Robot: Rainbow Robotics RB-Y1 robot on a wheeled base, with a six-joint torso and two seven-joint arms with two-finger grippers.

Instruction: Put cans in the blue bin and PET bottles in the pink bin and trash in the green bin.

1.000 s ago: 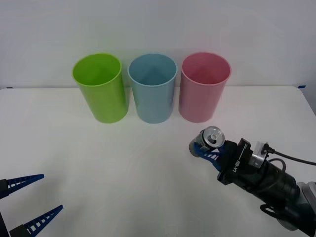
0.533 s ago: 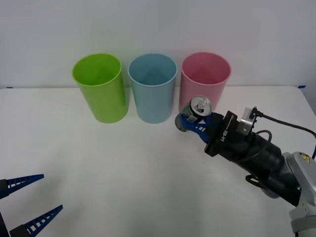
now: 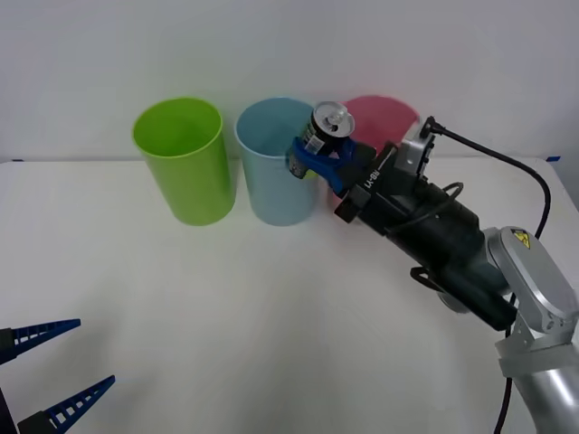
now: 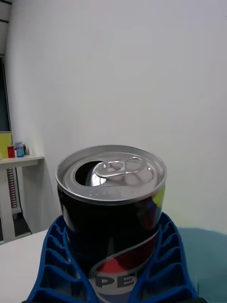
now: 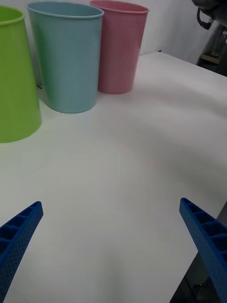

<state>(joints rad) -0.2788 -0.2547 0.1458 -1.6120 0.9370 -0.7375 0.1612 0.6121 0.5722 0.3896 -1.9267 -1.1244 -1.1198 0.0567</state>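
Here, can (image 3: 324,131) clamped between right gripper (image 3: 318,161) fingers, above blue bin (image 3: 276,172) rim.

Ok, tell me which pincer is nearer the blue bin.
Right. The right pincer holds the can up at the blue bin's rim, on its pink-bin side. The left pincer sits open, far off at the table's near left corner.

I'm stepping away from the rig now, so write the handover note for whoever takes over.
Right end effector: shut on the can, held upright in the air at the blue bin's rim, on the side toward the pink bin.
Left end effector: open, parked low over the table's near left edge.
Green bin, blue bin and pink bin stand in a row at the back.
Done: can picked up and carried to the bins.
Left: bring it over the blue bin's opening and release.
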